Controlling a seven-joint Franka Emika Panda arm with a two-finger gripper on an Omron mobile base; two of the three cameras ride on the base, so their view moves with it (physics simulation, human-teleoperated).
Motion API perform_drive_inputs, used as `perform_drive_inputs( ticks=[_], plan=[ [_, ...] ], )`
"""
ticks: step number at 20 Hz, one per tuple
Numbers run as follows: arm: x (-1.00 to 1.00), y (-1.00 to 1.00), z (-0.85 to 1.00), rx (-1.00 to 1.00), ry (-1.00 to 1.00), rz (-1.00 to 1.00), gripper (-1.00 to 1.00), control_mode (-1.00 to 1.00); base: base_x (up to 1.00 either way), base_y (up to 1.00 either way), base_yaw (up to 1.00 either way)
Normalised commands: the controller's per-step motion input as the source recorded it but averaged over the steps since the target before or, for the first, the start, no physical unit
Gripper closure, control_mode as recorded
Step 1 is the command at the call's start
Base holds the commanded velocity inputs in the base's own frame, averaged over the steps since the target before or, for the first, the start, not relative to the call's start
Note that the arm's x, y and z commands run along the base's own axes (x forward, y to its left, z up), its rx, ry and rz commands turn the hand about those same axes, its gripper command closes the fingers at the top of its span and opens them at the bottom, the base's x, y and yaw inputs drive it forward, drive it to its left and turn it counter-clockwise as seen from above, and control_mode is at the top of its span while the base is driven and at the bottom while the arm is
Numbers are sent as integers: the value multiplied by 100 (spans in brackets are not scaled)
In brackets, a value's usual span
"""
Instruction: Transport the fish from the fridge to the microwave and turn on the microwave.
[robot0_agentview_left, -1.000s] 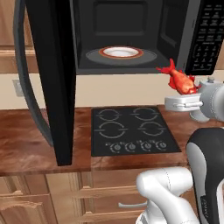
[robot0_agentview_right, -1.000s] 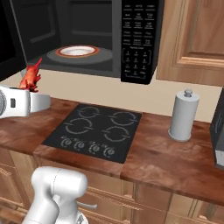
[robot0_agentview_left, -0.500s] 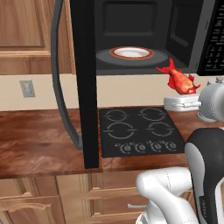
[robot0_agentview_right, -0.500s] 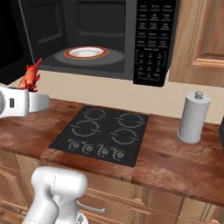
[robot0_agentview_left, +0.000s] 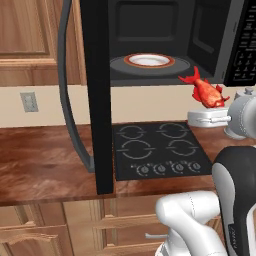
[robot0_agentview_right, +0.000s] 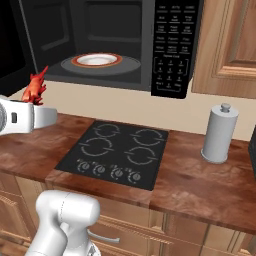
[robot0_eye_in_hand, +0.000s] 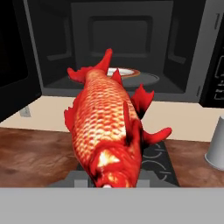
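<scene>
Overhead, the microwave (robot0_agentview_left: 165, 45) hangs with its door (robot0_agentview_left: 95, 95) swung wide to the left, the curved grey handle (robot0_agentview_left: 67, 90) showing beside the door's edge; its dark cavity holds a round turntable (robot0_agentview_right: 97, 61) with an orange-rimmed white plate on it, and the keypad (robot0_agentview_right: 172, 45) sits on the right of the opening. Below it runs a brown wooden counter (robot0_agentview_right: 200, 185) with a black cooktop (robot0_agentview_right: 120, 152) set into it, four rings and a row of knobs along its front edge. To the right on the counter stands a grey cylinder with a small knob on top (robot0_agentview_right: 219, 132), well apart from the cooktop. A wall socket (robot0_agentview_left: 29, 101) shows on the pale wall at the left. The gripper (robot0_agentview_left: 212, 116) is held in the air in front of the microwave, below the level of its opening, with its jaws clamped on the fish (robot0_eye_in_hand: 109, 127). Seen from the hand, the fish points tail-first toward the cavity, outside it and above the cooktop.
</scene>
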Motion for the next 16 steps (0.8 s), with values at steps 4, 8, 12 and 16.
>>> perform_drive_inputs(
  ticks=[4,8,12,16],
  plan=[
    [0,0,0,0,0,0,100,100,0,0,0],
    [0,0,0,0,0,0,100,100,0,0,0],
    [0,0,0,0,0,0,100,100,0,0,0],
    [0,0,0,0,0,0,100,100,0,0,0]
  ],
)
